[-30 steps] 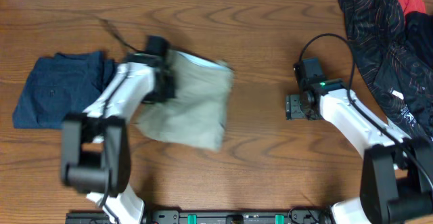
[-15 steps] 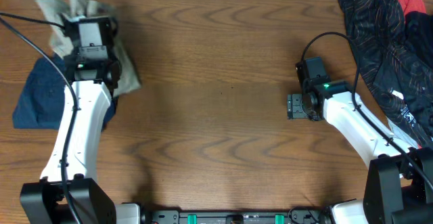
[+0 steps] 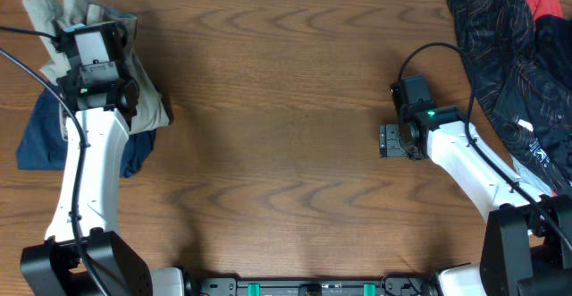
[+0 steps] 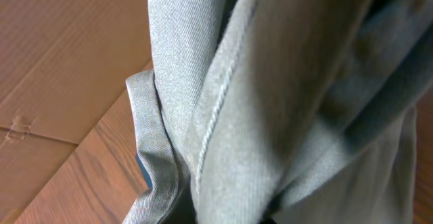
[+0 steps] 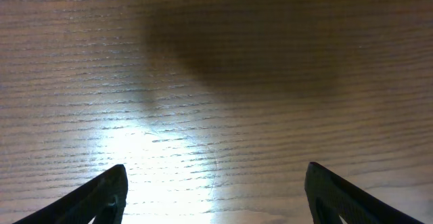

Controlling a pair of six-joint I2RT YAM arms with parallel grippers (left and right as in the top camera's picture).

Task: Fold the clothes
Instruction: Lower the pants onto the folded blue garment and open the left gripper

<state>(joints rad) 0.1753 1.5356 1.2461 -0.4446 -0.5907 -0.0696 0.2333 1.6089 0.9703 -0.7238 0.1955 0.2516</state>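
Left pincer (image 3: 87,26): clenched on the khaki trousers (image 3: 147,99), as far as I could judge. The fingers themselves were buried in cloth, but the whole bundle was gathered at the pincer.

Where the trousers were: up in the far left corner of the surface (image 3: 268,153), bunched and hanging from my left pincer. The lower folds were draped over part of the navy garment (image 3: 45,139).

Left wrist view: khaki across roughly the right two-thirds, one seam running down it, plus a sliver of blue low on the left. No view of my own fingertips.

Right pincer (image 3: 386,141): released, fingers spread wide with nothing between them, just bare wood under it (image 5: 215,190). It sat well apart from the trousers.

Progress: honestly already a compact folded packet, just bunched by the grip, I reckoned.

Risk 1: letting go here would likely dump the packet on the navy garment and mess up its neat fold.

Risk 2: the corner was close, so a loose leg could slide off the edge and drag the rest with it.

Risk 3: a grip on bunched layers could slip and shed one layer.

Not my problem: the black patterned heap (image 3: 500,54), far right.
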